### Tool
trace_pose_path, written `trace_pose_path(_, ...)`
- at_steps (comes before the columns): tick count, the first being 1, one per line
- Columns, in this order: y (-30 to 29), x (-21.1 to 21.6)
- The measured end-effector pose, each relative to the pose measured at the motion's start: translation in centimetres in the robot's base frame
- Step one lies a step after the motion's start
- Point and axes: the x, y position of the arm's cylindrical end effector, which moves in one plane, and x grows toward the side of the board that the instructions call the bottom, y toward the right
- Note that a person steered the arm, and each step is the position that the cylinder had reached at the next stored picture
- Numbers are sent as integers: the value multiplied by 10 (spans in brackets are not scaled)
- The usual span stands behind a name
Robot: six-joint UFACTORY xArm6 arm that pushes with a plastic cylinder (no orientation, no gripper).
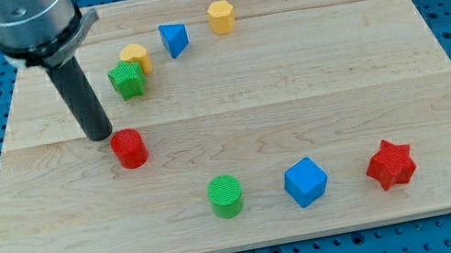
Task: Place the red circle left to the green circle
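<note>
The red circle [129, 149] lies left of the board's middle. The green circle [226, 195] lies below and to its right, near the view's bottom edge of the board. My tip [100, 134] stands just up-left of the red circle, touching or nearly touching it.
A green star [127, 79] and a yellow block [136, 57] sit together at upper left. A blue triangle [174, 39] and a yellow hexagon [222, 16] lie near the top. A blue cube [305, 181] and a red star [390, 164] lie right of the green circle. The wooden board [364, 65] rests on a blue pegboard.
</note>
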Motion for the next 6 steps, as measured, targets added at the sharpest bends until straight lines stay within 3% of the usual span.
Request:
trace_pose_path(2, 23, -33)
trace_pose_path(4, 39, 43)
trace_pose_path(6, 41, 47)
